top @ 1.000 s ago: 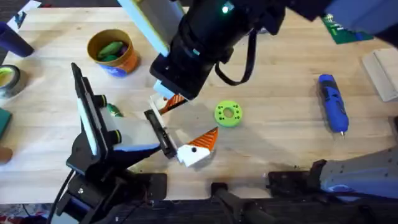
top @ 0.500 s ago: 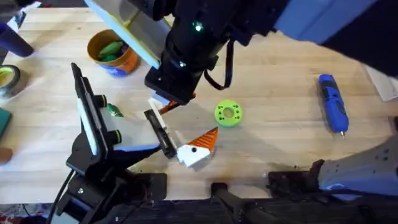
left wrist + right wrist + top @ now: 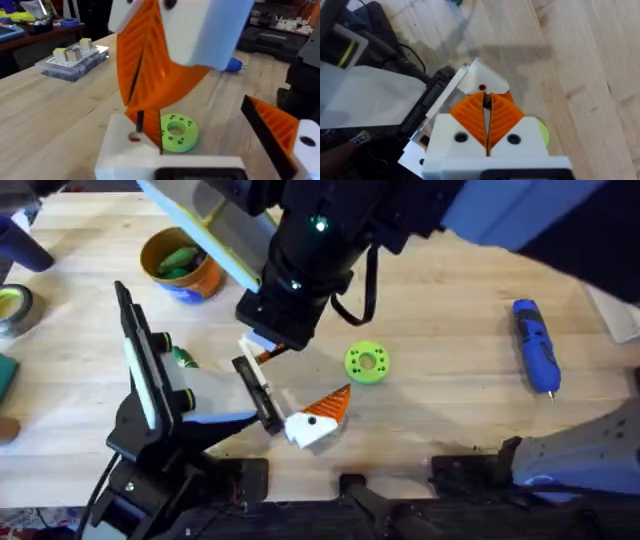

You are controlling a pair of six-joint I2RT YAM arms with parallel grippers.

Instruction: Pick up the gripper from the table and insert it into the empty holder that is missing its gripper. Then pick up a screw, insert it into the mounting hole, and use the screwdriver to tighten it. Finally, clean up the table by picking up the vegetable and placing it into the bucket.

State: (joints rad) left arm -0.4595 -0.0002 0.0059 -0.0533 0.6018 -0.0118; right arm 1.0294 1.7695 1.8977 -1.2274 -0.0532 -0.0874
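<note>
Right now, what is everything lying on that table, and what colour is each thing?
Bucket: one, orange, far left, green toy pieces inside.
Toy vegetable: one, dark green, beside the left arm.
Disc: one, lime green, centre.
Screwdriver: one, blue, right side.
Tape roll: one, grey, left edge.
Table: one, pale wood.
Right gripper: white and orange, shut, over the left gripper.
Left gripper: white and orange, open.
</note>
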